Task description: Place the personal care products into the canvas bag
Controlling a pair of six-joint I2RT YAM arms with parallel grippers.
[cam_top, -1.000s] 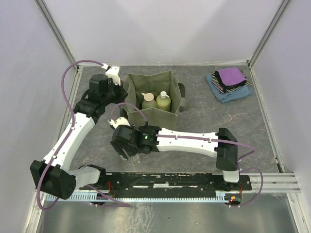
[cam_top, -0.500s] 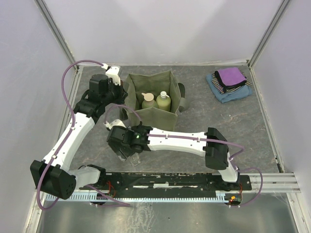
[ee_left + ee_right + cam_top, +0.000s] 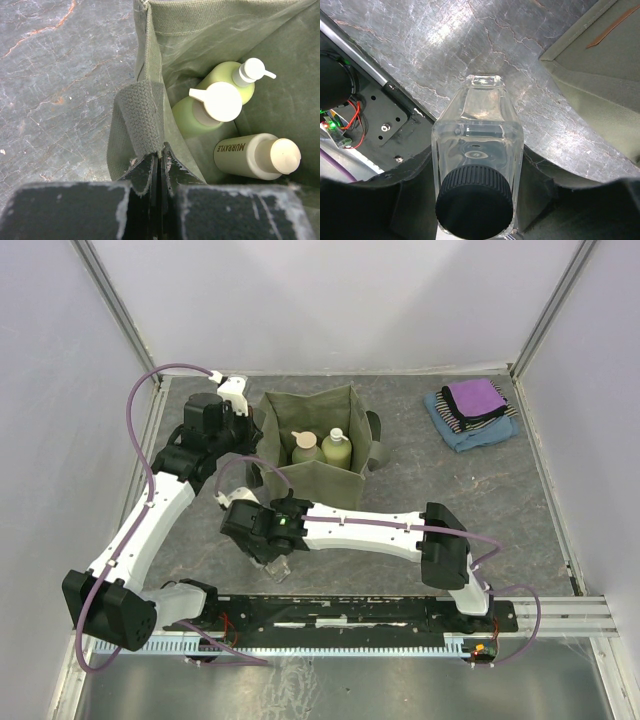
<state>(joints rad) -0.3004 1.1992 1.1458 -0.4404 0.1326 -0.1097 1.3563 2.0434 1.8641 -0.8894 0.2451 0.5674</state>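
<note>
Jaws of our left gripper [image 3: 160, 154] clamp the canvas bag [image 3: 215, 30] handle — our right gripper [image 3: 477, 172] straddles the clear bottle [image 3: 477, 130], grip unclear.

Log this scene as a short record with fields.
bag: upright and open on the table
in bag: pump bottle, green bottle, cream bottle
outside bag: clear bottle, near the table's front edge
left end effector: shut on the bag's handle
right end effector: around the clear bottle; grip unclear
cloths: folded pile, far right corner
</note>
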